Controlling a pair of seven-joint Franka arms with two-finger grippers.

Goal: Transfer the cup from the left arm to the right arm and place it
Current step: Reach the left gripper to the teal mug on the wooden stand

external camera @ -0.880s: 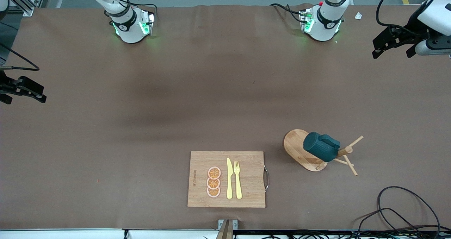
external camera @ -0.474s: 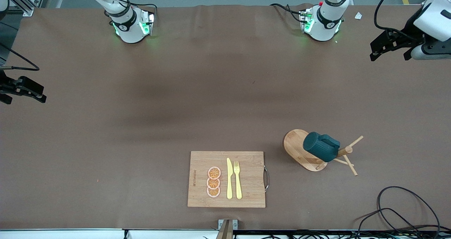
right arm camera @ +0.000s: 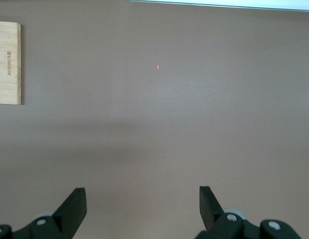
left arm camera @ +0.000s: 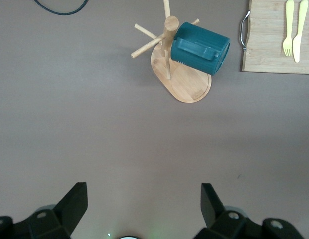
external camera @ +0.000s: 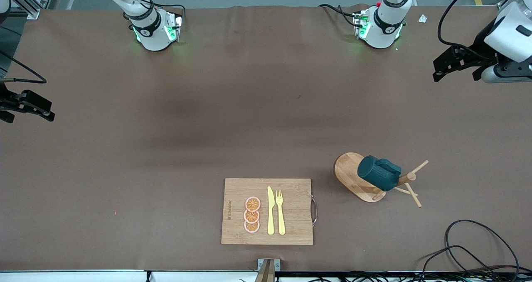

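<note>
A cutting board (external camera: 267,211) (knife, fork, orange slices on it) lies beside the wooden peg rack (external camera: 360,178), where the ribbed teal cup (external camera: 378,173) hangs tilted, while the left gripper (external camera: 457,64) and the waiting right gripper (external camera: 25,107) hover wide open, empty.

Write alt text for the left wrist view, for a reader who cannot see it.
A dark teal cup hangs sideways on a wooden peg rack on the brown table. The open left tool hovers over bare table; a cutting board edge shows beside the rack.

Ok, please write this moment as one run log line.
cup: on peg rack, untouched | left gripper: open, empty | right gripper: open, waiting
</note>
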